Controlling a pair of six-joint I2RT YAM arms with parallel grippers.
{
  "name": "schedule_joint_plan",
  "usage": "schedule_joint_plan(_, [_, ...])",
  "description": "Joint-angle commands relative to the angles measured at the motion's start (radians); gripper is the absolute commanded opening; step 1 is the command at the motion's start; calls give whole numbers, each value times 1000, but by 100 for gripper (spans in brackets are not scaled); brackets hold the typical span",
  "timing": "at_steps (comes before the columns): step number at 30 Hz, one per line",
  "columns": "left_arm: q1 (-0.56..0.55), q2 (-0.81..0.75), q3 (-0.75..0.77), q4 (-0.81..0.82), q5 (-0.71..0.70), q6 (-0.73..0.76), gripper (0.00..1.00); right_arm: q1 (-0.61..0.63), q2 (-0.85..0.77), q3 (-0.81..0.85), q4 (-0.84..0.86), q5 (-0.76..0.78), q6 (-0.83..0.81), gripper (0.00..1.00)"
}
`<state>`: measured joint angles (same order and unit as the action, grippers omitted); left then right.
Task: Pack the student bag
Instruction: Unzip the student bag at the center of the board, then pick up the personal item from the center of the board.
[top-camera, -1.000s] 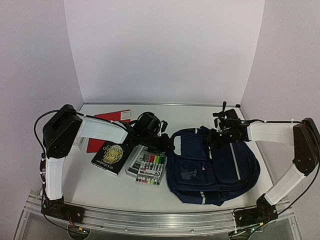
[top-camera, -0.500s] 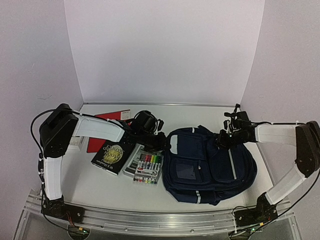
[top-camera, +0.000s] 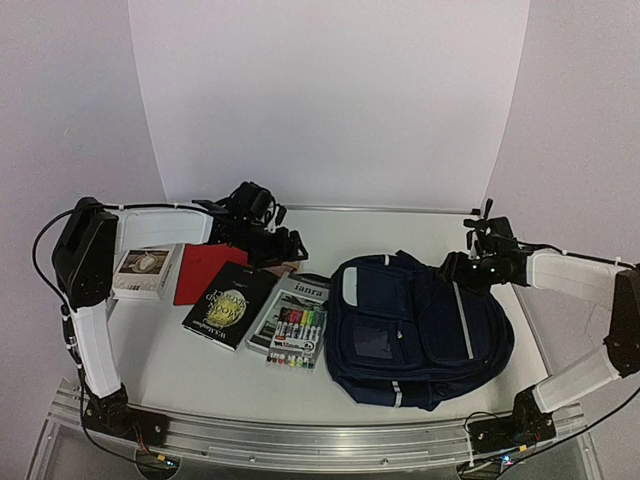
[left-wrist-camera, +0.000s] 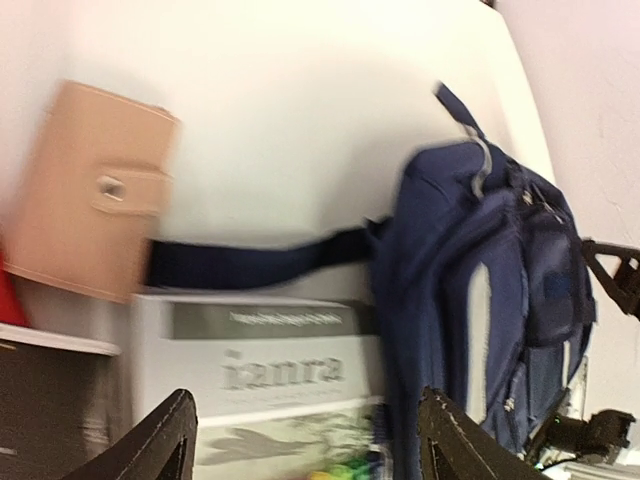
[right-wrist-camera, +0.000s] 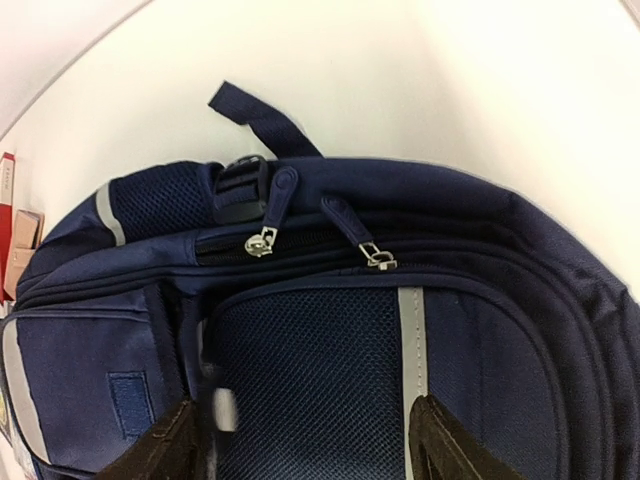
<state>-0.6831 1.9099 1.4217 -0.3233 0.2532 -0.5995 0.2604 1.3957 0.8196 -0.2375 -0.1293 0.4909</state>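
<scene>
The student bag (top-camera: 420, 335) is a large navy backpack lying flat on the right half of the table, front pockets up, with grey stripes. Its two zipper pulls (right-wrist-camera: 262, 240) sit close together near the top handle. My right gripper (top-camera: 457, 270) hovers open over the bag's upper right edge; in the right wrist view the gripper (right-wrist-camera: 300, 440) has only the mesh pocket (right-wrist-camera: 310, 380) below it. My left gripper (top-camera: 288, 245) hangs open at the back, left of the bag. In the left wrist view it (left-wrist-camera: 310, 440) is empty above a white box (left-wrist-camera: 270, 365).
Left of the bag lie a marker set (top-camera: 298, 335), the white box (top-camera: 305, 290), a black book (top-camera: 228, 303), a red book (top-camera: 205, 270) and a small white book (top-camera: 143, 272). A tan snap wallet (left-wrist-camera: 95, 190) and a dark strap (left-wrist-camera: 250, 262) lie behind the box.
Both grippers have opened and let go of the bag's top. The left arm moved a little left and toward the back and the right arm drew back right. The bag settled flat.
</scene>
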Motion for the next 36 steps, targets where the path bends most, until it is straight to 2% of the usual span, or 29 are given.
schedule_joint_plan(1, [71, 32, 108, -132, -52, 180, 77, -3, -53, 6, -25, 40, -15, 75])
schedule_joint_plan(5, [77, 134, 222, -199, -160, 368, 80, -3, -82, 10, -31, 37, -16, 83])
schedule_joint_plan(9, [92, 232, 330, -220, -227, 466, 81, -4, -100, 11, -33, 23, -13, 87])
schedule_joint_plan(17, [172, 366, 473, -233, -56, 459, 67, -3, -136, -14, -36, -3, 1, 87])
schedule_joint_plan(26, [235, 446, 534, -247, 108, 396, 49, -3, -145, -26, -37, -16, 2, 87])
schedule_joint_plan(36, [263, 516, 582, -268, 207, 360, 43, -3, -152, -24, -39, -15, 1, 87])
